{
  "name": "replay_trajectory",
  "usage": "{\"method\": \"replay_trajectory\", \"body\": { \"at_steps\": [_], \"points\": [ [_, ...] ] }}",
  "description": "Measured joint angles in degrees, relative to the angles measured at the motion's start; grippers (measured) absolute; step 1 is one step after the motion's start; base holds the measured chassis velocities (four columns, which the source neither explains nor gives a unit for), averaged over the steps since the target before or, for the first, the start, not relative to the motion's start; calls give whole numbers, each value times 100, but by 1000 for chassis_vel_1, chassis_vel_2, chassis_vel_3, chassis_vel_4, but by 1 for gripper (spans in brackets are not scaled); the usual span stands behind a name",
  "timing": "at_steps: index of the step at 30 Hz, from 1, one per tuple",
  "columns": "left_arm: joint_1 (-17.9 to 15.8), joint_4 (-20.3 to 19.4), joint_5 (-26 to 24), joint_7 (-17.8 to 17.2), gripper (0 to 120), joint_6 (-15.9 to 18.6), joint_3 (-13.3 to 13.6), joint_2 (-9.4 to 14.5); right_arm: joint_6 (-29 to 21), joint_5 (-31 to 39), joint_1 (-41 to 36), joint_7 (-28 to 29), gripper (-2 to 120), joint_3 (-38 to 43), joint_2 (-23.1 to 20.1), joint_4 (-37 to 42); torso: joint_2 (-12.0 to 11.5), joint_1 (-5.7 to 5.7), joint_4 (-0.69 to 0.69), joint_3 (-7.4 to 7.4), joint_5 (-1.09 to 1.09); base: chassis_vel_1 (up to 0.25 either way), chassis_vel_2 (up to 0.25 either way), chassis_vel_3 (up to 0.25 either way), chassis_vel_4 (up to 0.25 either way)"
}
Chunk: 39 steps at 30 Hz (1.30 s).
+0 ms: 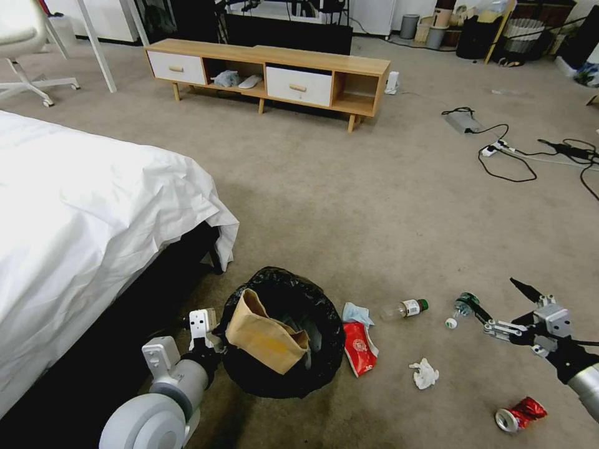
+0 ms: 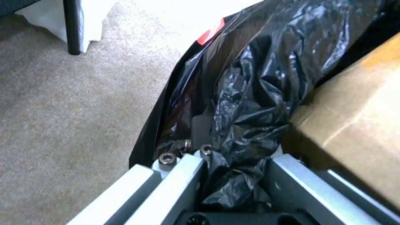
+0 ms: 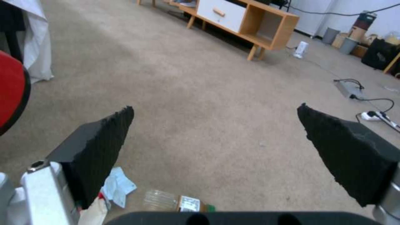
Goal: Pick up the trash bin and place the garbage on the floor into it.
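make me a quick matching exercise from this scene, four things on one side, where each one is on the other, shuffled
Things:
1. paper bag
2. red wrapper
3. crushed can
4. left gripper

Places:
A. on the carpet below the open right gripper
B. sticking out of the trash bin
C. clamped on the bin's black liner at its rim
D. flat on the carpet right beside the bin

Pairs: 1-B, 2-D, 3-A, 4-C
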Motion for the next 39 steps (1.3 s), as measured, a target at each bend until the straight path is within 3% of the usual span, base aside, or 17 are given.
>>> {"method": "replay_trajectory", "body": {
  "at_steps": [20, 32, 39],
  "points": [
    [45, -15, 154, 59, 0, -39, -49, -3, 26, -135, -58, 48, 100, -27, 246, -236, 0, 0, 0, 0, 0, 0, 0, 0, 0],
    [63, -56, 87, 24, 0, -91, -76, -11, 21, -225, -122, 115, 100, -83, 313, -418, 0, 0, -5, 0, 0, -78, -79, -81, -77],
    [66, -72, 66, -5, 0, -95, -121, 8, -207, -116, -146, 354, 100, -208, 330, -478, 0, 0, 3, 0, 0, -10, -6, -4, -8]
  ]
}}
